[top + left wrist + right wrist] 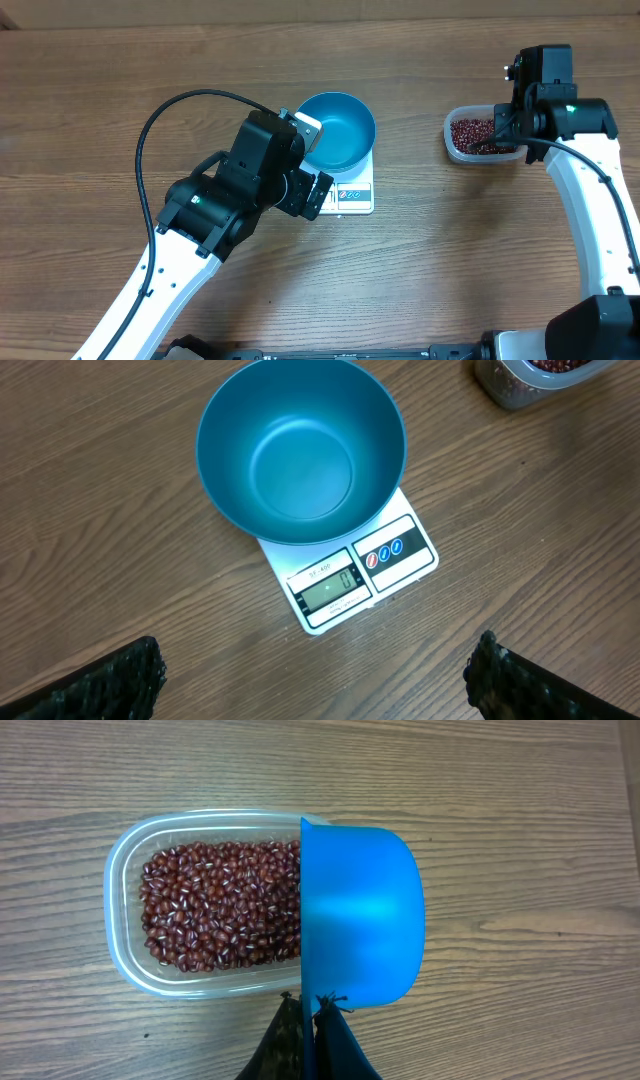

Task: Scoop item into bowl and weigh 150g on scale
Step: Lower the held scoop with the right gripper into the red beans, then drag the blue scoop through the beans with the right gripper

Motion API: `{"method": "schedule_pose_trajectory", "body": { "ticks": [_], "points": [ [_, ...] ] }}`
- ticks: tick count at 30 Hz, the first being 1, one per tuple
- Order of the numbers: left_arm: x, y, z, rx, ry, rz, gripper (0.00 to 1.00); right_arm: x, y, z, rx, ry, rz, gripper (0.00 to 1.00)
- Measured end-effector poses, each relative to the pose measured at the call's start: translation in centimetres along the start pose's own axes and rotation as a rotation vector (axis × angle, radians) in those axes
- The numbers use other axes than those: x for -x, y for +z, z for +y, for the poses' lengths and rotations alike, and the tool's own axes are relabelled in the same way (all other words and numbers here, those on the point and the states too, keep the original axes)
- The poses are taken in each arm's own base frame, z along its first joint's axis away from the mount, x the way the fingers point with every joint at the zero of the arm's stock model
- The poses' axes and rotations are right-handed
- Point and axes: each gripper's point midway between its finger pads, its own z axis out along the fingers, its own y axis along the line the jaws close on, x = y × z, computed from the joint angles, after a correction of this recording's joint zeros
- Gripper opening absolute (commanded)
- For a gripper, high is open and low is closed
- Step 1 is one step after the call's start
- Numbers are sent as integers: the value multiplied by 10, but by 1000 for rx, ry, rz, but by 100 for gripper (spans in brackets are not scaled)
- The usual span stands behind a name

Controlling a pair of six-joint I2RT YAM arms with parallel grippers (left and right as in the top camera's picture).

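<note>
Closest to the lens, the right gripper (312, 1015) has its jaws pinched tight on the handle of a small blue scoop (360, 910), which it holds over the right end of a clear plastic tub (120, 870). The scoop's straight rim edge faces the beans (215, 905), a loose dark red-brown heap that fills the part of the tub still showing. Whether any beans lie in the scoop cannot be told from this side. The tub stands on the wooden table (100, 90), well to the right of the scale (356, 193). The left gripper (318, 660) has its jaws spread as wide as they go and grips nothing; it hangs above the left edge of the scale. On the white scale sits the glossy blue bowl (300, 455), upright, its inside showing plain blue down to the bottom. It covers the back of the platform and leaves the front strip visible. The display (328, 588) is lit, though its reading is too small to make out.
</note>
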Motion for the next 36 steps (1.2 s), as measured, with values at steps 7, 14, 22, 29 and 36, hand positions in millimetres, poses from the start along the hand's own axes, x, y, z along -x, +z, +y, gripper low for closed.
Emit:
{"method": "schedule_pose_trajectory", "body": {
  "ticks": [7,14,22,29,36],
  "points": [
    [0,0,0,0,0,0,100,4,13,3,0,-2,2,4],
    [0,0,0,0,0,0,99,-2,33,10,2,-16,53,4],
    [0,0,0,0,0,0,100,-8,50,16,12,-29,98,4],
    [0,0,0,0,0,0,100,-8,53,18,19,-30,102,4],
    [0,0,0,0,0,0,100,-8,53,29,82,-27,101,4]
  ]
}}
